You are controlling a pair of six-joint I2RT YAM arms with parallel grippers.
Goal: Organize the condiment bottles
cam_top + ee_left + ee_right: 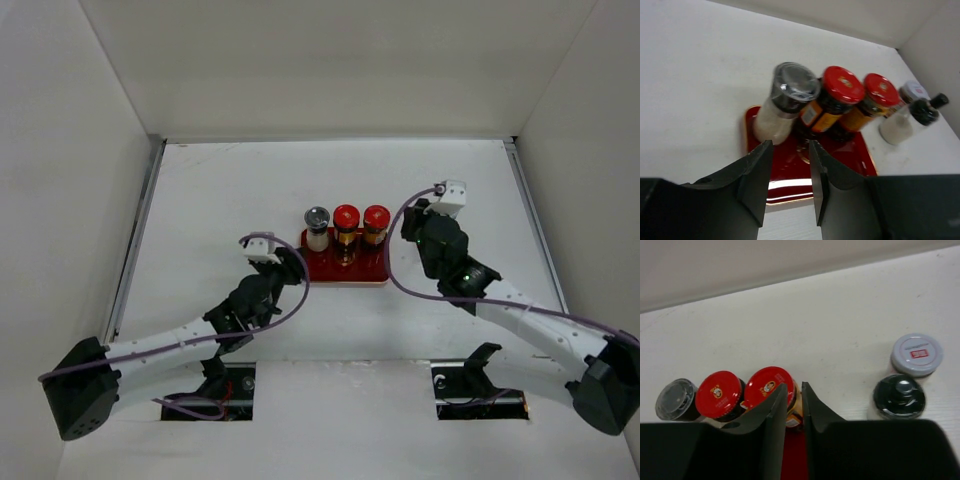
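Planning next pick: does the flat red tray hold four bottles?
No, the flat red tray holds three: one grey-topped shaker and two red-capped brown bottles.

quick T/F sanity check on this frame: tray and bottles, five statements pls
1. Three bottles stand on the tray. True: a shaker and two red-capped bottles.
2. The shaker on the tray lies on its side. False: it stands upright.
3. That shaker sits between the two red caps. False: it is at the left end of the row in the top view, with both red caps to its right.
4. Two more containers stand on the table off the tray. True: a dark-top shaker and a white-lid jar, side by side.
5. The tray is blue. False: it is red.
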